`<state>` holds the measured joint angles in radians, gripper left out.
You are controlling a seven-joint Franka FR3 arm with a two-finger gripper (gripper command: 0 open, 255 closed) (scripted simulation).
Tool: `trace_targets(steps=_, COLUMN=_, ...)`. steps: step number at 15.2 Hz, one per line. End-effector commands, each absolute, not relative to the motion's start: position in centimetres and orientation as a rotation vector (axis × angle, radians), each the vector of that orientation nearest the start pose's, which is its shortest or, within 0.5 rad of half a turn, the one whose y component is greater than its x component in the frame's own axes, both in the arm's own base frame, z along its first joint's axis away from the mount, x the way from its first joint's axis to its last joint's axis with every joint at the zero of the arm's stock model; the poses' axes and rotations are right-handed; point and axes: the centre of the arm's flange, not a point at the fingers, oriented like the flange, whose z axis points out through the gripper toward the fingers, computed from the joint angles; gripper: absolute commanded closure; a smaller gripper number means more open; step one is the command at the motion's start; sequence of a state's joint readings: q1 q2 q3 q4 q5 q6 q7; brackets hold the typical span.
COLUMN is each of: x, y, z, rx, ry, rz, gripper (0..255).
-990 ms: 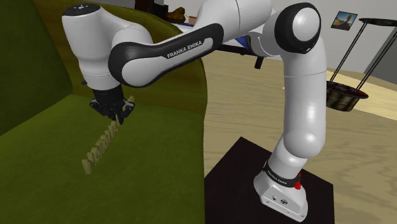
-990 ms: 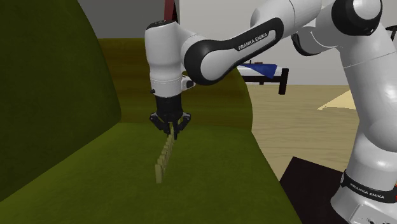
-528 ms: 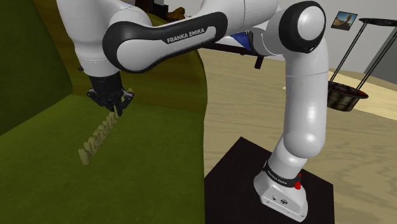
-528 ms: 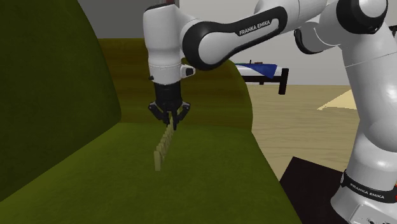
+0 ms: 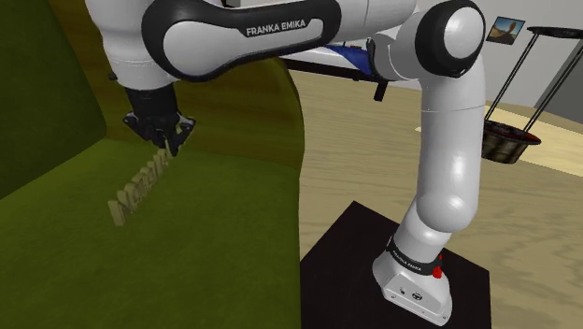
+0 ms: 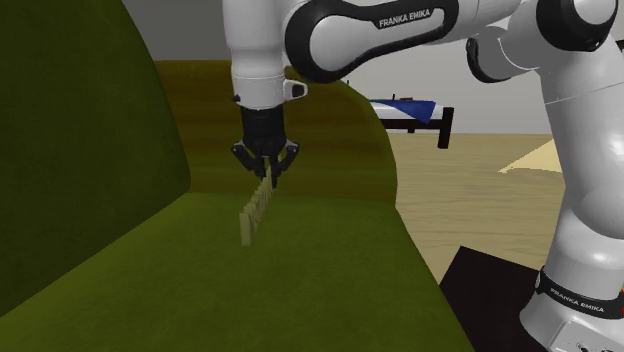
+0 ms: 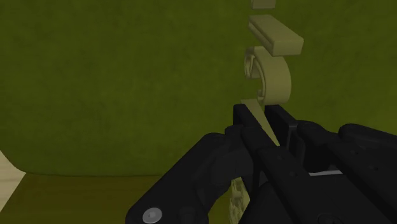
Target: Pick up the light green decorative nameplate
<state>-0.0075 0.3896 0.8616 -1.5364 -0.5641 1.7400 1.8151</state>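
Note:
The nameplate [image 5: 140, 182] is a pale olive-green row of letters, hanging clear above the dark green sofa seat [image 5: 187, 262]. My black gripper [image 5: 170, 148] is shut on its far end, and the rest of the letters slope down away from the fingers. From the second exterior view the nameplate [image 6: 254, 210] appears end-on below the gripper [image 6: 266, 178]. In the wrist view the gripper [image 7: 262, 124] clasps one letter between its fingers, and further letters of the nameplate [image 7: 270, 67] stretch away over the sofa.
The sofa's backrest [image 5: 42, 103] rises at the shoulder view's left and its rounded arm [image 5: 271, 112] stands behind the gripper. The black stand [image 5: 374, 271] is on a wooden floor. A dark basket with a tall handle stands at the right.
The gripper has risen with the nameplate held in it. The nameplate has lifted off the seat and moved slightly toward the shoulder view's left.

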Motion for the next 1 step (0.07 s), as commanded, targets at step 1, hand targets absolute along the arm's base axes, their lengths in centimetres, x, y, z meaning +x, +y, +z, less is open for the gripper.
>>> trace_targets(steps=1, x=50.98, y=39.76, z=49.44, rx=-2.913, ry=1.375, rz=-0.393, gripper=255)
